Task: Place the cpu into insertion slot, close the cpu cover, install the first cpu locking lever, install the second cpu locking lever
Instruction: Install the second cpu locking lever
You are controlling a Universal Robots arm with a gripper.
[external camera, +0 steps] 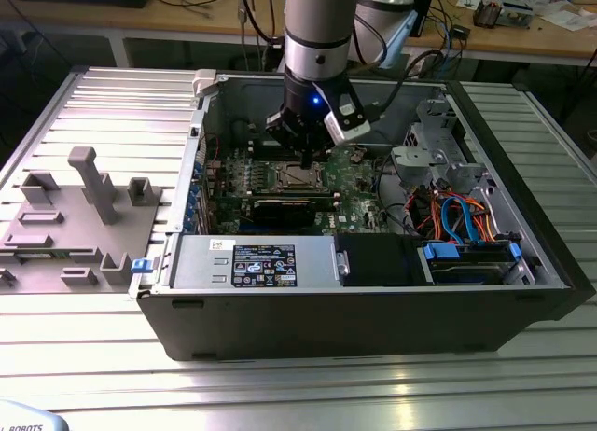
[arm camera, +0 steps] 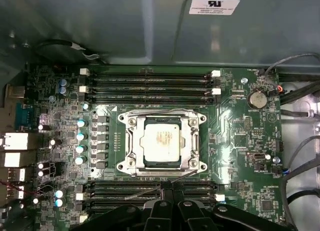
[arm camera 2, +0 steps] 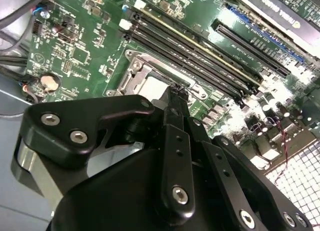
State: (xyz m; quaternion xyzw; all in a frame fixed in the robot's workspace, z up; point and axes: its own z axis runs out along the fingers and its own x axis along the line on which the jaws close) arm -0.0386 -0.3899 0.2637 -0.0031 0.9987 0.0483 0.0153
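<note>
One arm works here, and we find its gripper inside the open case, hanging over the board just beside the slot, at the slot's edge farther from the case's back wall.

In the first wrist view the cpu lies flat in the slot, silvery face up, squared with the rim. We judge the first step done. The cover appears to lie down around the chip, its window framing the metal face. A thin wire lever runs slantwise from the slot's edge out over the memory slots toward the gripper; it does not look latched, though we cannot confirm this.

We see the fingers brought together to a narrow tip in the second wrist view, with nothing held between them. The tip stands at the slot's near edge, close above the rim; whether it touches we cannot tell.

The relation that matters: the cpu lies directly ahead of the closed tip, across the slot's rim, and the loose lever's long axis runs from that rim back toward the tip, along the board's memory-slot side.
</note>
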